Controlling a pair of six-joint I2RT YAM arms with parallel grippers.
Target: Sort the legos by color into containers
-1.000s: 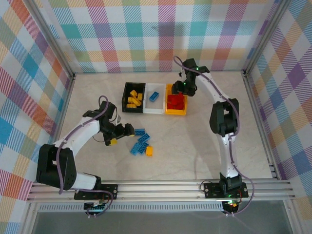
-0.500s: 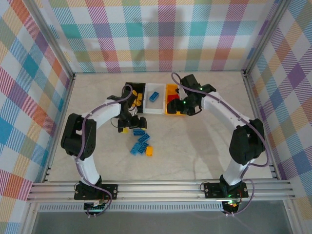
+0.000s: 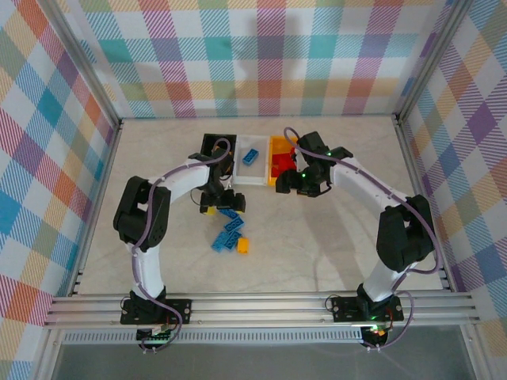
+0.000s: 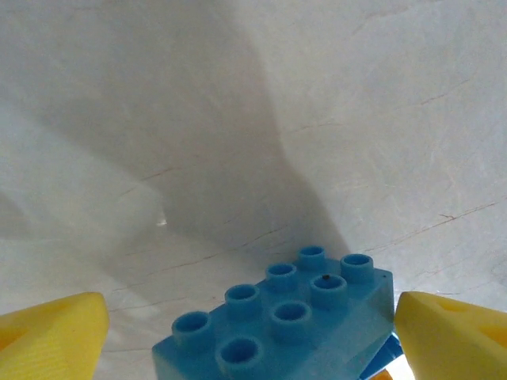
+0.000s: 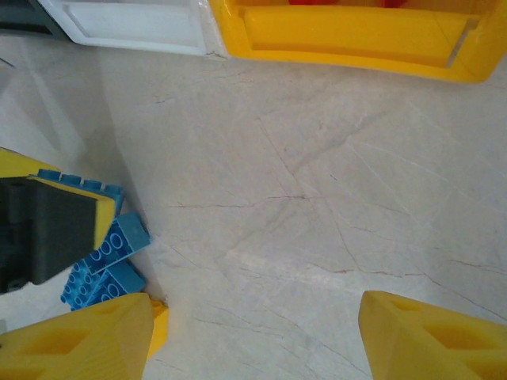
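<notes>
Blue studded plastic brick (image 4: 279,328) lay on the counter (image 4: 317,119) just before the white rectangular plastic bin (image 3: 252,176), between the wide jaws of the left gripper (image 4: 250,315); the right gripper (image 5: 253,326) hung nearby, wide, empty.

Bright, even light floods the pale table (image 3: 333,237) from above, with only faint, soft shadows. On the left wrist camera a broad grey shadow slants across the surface; the blue brick (image 4: 285,324) reads slightly soft, the yellow fingertips (image 4: 47,332) blurred at the near corners.
</notes>
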